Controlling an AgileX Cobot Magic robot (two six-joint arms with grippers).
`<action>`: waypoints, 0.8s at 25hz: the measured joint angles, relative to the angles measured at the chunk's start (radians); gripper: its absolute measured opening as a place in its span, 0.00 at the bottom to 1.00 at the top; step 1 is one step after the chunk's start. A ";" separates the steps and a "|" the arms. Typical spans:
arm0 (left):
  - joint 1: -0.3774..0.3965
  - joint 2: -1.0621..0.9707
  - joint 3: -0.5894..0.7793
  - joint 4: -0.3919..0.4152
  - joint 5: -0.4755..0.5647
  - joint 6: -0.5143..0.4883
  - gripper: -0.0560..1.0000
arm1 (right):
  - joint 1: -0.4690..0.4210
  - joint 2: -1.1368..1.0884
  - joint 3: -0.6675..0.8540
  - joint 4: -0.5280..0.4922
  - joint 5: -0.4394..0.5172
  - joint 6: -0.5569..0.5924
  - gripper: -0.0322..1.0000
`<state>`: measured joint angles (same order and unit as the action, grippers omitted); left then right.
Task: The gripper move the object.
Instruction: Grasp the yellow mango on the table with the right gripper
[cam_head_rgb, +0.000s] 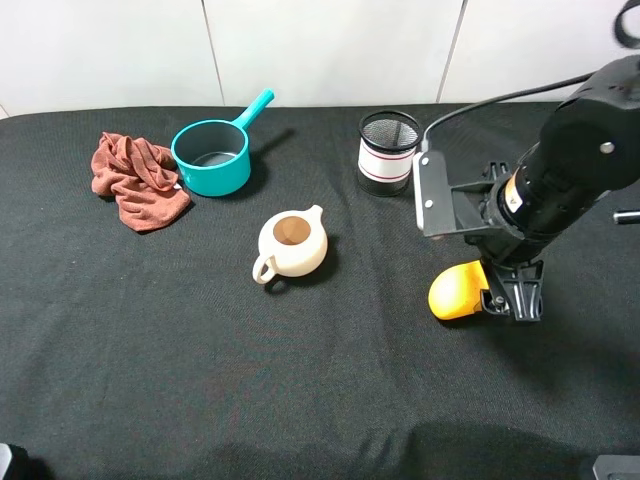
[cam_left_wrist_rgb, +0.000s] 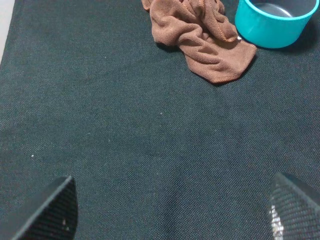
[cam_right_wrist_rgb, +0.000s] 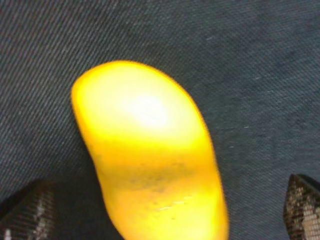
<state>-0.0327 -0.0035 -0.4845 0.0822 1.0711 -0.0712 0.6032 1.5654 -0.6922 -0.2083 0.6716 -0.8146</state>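
Black right gripper (cam_head_rgb: 512, 292) hangs low over the worktop (cam_head_rgb: 300, 400), jaws spread wide, nothing grasped. Mango (cam_right_wrist_rgb: 150, 155) lies between its fingertips (cam_right_wrist_rgb: 25, 212); dark cloth shows on both sides, so no contact that I can see. It sits nearer one finger than the other.

Judgement: step in hand is the grasp.
- Centre first, or the nearer finger will likely nudge the fruit sideways.
- Go lower so the fingers flank the thick middle, across the short axis.
- Skin looks smooth and rounded; close slowly, then lift straight.

From above, the mango lies on the right of the worktop, in front of the mesh cup (cam_head_rgb: 388, 152), well apart from the teapot (cam_head_rgb: 292, 243). Pan (cam_head_rgb: 212, 158) and rag (cam_head_rgb: 135, 180) far left. Left gripper (cam_left_wrist_rgb: 170, 210) also spread, empty.
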 joint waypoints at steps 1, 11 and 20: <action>0.000 0.000 0.000 0.000 0.000 0.000 0.77 | 0.000 0.008 0.000 -0.004 0.005 -0.001 0.70; 0.000 0.000 0.000 0.000 0.000 0.000 0.77 | 0.000 0.028 0.000 -0.041 0.013 -0.011 0.70; 0.000 0.000 0.000 0.000 0.000 0.000 0.77 | 0.000 0.096 0.001 -0.046 0.012 -0.011 0.70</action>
<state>-0.0327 -0.0035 -0.4845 0.0822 1.0711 -0.0712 0.6032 1.6617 -0.6911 -0.2540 0.6840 -0.8252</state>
